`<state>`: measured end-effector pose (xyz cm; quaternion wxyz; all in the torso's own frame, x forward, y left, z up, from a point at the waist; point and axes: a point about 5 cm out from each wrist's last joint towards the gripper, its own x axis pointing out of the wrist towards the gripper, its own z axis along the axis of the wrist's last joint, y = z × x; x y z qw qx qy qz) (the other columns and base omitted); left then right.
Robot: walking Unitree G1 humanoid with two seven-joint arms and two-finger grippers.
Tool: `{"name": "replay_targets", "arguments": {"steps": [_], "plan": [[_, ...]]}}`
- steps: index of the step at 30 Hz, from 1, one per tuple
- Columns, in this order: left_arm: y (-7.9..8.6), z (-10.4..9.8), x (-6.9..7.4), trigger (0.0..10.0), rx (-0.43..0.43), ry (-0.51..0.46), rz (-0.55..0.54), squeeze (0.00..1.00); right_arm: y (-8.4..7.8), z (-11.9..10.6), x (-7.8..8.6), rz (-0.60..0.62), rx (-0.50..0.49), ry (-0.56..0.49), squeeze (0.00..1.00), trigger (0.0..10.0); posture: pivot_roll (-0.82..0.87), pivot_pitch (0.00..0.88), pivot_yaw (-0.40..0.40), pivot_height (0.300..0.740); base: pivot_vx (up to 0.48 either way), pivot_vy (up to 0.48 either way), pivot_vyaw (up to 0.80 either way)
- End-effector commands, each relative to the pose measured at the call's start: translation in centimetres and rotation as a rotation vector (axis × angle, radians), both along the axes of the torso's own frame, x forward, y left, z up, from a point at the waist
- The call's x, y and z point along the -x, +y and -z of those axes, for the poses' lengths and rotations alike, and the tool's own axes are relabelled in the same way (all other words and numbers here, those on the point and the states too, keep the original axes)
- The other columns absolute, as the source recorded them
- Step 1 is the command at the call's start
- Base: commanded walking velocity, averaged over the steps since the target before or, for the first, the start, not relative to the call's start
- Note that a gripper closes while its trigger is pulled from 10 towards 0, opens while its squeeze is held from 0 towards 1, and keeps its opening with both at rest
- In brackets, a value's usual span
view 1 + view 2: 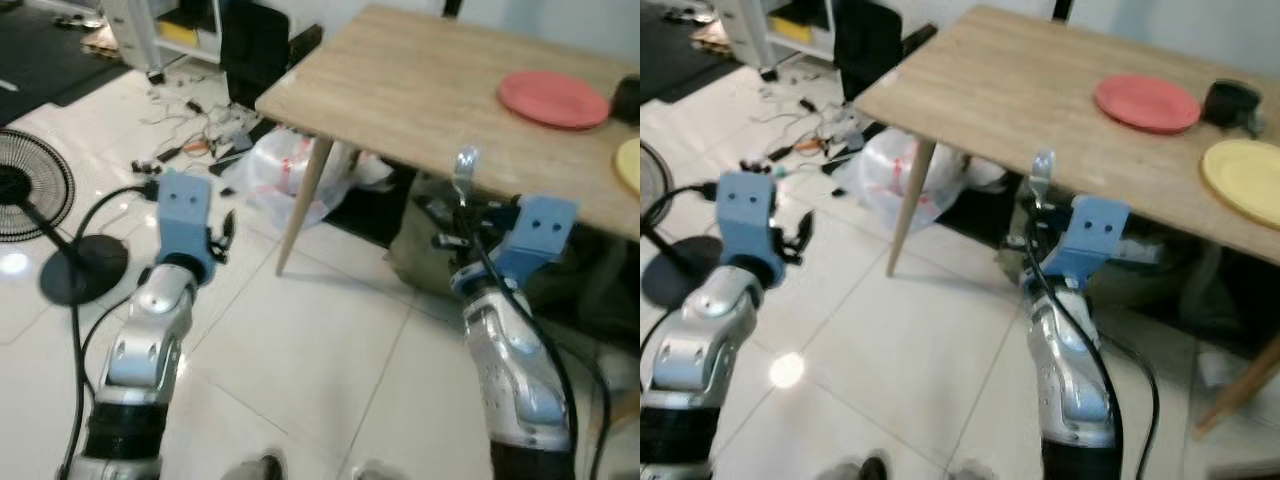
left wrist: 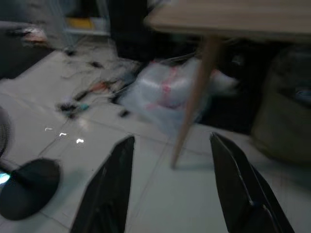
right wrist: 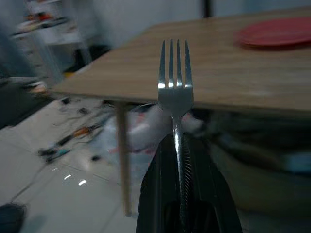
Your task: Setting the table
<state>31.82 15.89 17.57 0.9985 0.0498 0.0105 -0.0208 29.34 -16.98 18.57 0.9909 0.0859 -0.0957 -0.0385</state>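
Observation:
A silver fork (image 3: 175,82) stands upright with its tines up, and my right gripper (image 3: 177,145) is shut on its handle. In the eye views the fork (image 1: 465,170) is just in front of the near edge of the wooden table (image 1: 400,90), its tines level with the tabletop. A red plate (image 1: 553,98) lies on the far right part of the table, and a yellow plate (image 1: 1245,180) lies nearer the right edge. My left gripper (image 2: 170,143) is open and holds nothing, hanging low over the white floor left of the table (image 1: 222,235).
A dark round object (image 1: 1232,103) sits beside the red plate. The table leg (image 1: 303,205) slants down at the near left corner, with a plastic bag (image 1: 285,175) behind it. Cables (image 1: 190,130) litter the floor. A fan's base (image 1: 82,268) stands at my left.

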Motion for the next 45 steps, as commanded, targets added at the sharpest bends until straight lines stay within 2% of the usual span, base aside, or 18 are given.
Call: {"name": "replay_targets", "arguments": {"steps": [1,10,35,45], "plan": [[-0.20,0.00,-0.08,10.0,-0.003,0.005,0.006,0.00,-0.21,0.12,0.12,0.011,-0.015,0.004,0.00,10.0,-0.14,0.042,0.074,0.740,0.000,0.000,-0.80],[-0.38,-0.17,-0.09,10.0,0.018,0.002,0.017,0.00,-0.21,0.15,0.15,0.012,-0.018,0.005,0.00,10.0,-0.14,0.042,0.077,0.740,0.000,0.000,-0.80],[-0.55,-0.18,-0.14,10.0,0.001,0.000,0.030,0.00,-0.30,0.19,0.18,0.021,-0.020,0.008,0.00,10.0,-0.14,0.043,0.082,0.740,0.000,0.000,-0.80],[-1.03,-0.60,-0.09,10.0,-0.014,-0.021,0.102,0.00,-0.52,-0.08,0.25,0.029,-0.016,0.000,0.00,10.0,-0.14,0.049,0.085,0.740,0.000,0.000,-0.80]]}}
